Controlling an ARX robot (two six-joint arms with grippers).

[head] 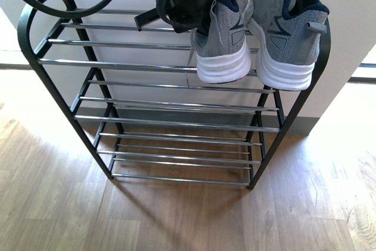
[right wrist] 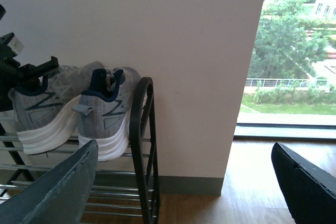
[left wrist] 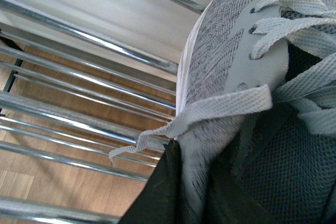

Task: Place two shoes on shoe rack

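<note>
Because the top shelf is only thin shiny bars, a shoe has to lie flat across a few of them or it would slip through. The wooden floor (head: 176, 216) is the biggest thing in the front view. The shoe rack (head: 176, 107) stands on it, close up to the white wall (right wrist: 157, 51).

In the front view, both grey knit sneakers are on the top shelf with their white heels facing the robot. The end sneaker (head: 291, 39) is at about 2 o'clock, just beside the rack's curved black side, and nothing holds it. The inner sneaker (head: 226, 48) is at 1 o'clock, just beside its twin, so the two sit together like a pair.

The left gripper (head: 202, 10) hangs at 12 o'clock, clamped on the open top edge of the inner sneaker. I think it grips there because that edge is thin and easy to pinch. The sole looks like it rests on the bars, so I think the job is nearly done and only letting go is left.

The right gripper (right wrist: 184, 190) is out past the rack's end, fingers wide apart, holding nothing. I think it hangs there to be out of the way.

A loose lace (left wrist: 157, 135) droops over the bars and could snag.
</note>
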